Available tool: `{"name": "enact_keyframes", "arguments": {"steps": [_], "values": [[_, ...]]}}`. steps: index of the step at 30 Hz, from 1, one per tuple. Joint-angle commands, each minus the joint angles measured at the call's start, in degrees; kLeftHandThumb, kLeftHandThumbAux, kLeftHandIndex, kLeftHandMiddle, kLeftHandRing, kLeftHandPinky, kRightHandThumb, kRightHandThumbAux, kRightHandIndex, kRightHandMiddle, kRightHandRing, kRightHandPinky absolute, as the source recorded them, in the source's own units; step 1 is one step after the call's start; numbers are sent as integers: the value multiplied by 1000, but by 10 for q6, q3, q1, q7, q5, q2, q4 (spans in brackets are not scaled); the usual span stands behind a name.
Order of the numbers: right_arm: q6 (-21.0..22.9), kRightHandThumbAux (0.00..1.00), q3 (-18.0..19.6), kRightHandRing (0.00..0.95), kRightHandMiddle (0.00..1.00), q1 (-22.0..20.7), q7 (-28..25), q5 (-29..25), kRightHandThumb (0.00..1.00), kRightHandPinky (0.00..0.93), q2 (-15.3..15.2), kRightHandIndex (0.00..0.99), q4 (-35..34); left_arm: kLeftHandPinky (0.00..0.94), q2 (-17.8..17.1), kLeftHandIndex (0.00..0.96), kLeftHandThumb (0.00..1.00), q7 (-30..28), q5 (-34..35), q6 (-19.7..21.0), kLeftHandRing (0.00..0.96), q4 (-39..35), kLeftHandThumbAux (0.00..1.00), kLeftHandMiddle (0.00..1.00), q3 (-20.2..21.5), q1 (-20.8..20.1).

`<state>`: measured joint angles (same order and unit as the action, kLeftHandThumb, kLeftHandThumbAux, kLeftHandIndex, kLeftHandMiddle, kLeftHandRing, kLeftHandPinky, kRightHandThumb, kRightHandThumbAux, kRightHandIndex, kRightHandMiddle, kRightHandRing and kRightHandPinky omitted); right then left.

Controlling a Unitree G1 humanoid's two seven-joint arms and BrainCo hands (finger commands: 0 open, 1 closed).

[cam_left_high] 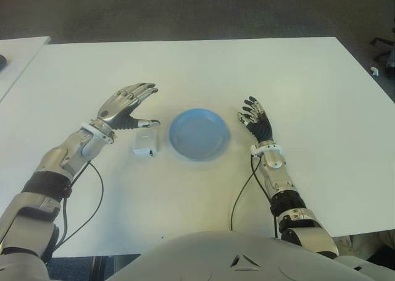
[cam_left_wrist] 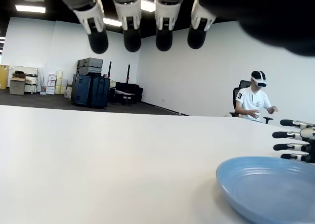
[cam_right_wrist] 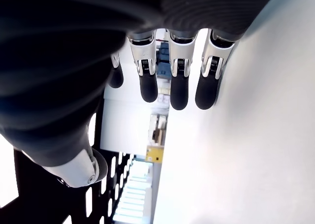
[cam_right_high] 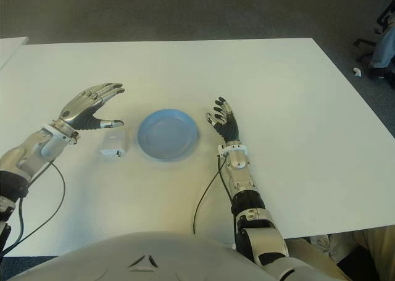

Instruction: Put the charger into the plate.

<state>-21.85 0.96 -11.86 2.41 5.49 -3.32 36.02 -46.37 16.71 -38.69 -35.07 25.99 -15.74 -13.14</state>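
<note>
A small white charger (cam_left_high: 145, 143) lies on the white table (cam_left_high: 203, 71), just left of the blue plate (cam_left_high: 199, 134), which holds nothing. My left hand (cam_left_high: 131, 105) hovers above and slightly behind the charger, fingers spread and thumb pointing toward it, holding nothing. In the left wrist view the fingertips (cam_left_wrist: 132, 39) hang over the table with the plate (cam_left_wrist: 270, 187) off to one side; the charger is out of that view. My right hand (cam_left_high: 256, 120) shows just right of the plate, fingers extended and empty.
Cables trail from both wrists toward the table's near edge (cam_left_high: 241, 197). A second white table (cam_left_high: 15, 58) stands at the far left. A seated person (cam_left_wrist: 254, 102) wearing a headset appears far off in the left wrist view.
</note>
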Motion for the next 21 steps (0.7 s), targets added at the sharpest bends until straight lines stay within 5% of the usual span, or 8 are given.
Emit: {"name": "enact_keyframes", "arguments": {"steps": [1,21], "values": [[20,711,-2,172,163,16,-1,-1,542,212,1,32,19,25,-20,0,359,-20,-3,-9,0,-22,103,0,12,27],[25,713,-3,169,160,13,-1,-1,538,204,-2,27,19,56,-55,0,400,-35,-13,-25,0,-45,122,0,44,84]]}}
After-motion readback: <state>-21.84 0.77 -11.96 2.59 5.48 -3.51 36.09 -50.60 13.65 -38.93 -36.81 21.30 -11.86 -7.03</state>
